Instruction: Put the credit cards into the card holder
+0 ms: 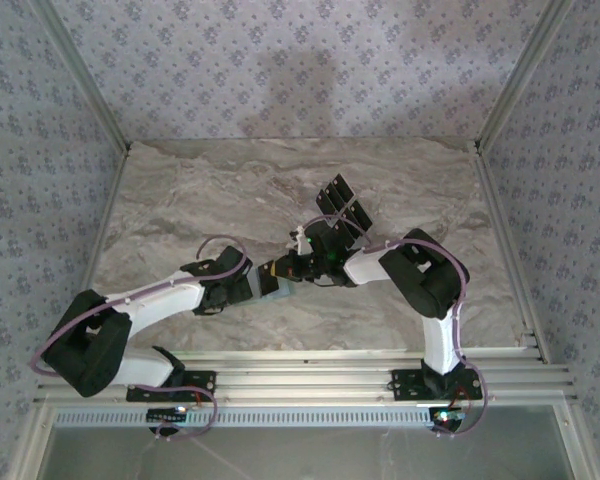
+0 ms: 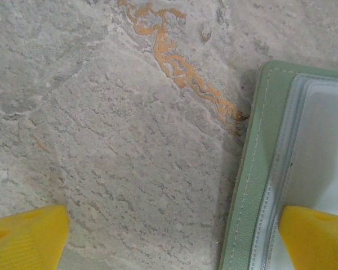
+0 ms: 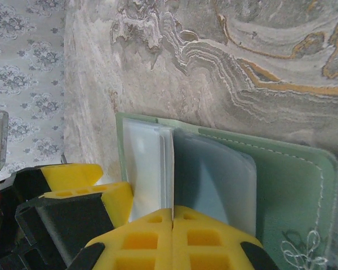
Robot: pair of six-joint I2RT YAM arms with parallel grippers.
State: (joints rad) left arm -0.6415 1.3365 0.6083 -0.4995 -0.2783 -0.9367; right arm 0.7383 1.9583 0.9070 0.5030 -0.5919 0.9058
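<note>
The card holder (image 3: 293, 185) lies open on the marble table, pale green with clear plastic sleeves inside. My right gripper (image 3: 173, 211) is shut on one thin dark card (image 3: 172, 169), which stands upright between the two halves. My left gripper (image 2: 172, 242) is open. Its right finger (image 2: 315, 236) rests over the holder's sleeves (image 2: 321, 146), and its left finger (image 2: 28, 236) is over bare table. From above, both grippers meet at the card holder (image 1: 279, 287) in the middle of the table. Several dark flat cards (image 1: 338, 197), seemingly the credit cards, lie fanned just beyond the right wrist.
The marble table (image 1: 180, 200) is ringed by patterned fabric walls (image 1: 300, 60). An aluminium rail (image 1: 310, 375) runs along the near edge, where both arm bases are bolted. Open tabletop stretches to the far left and far right.
</note>
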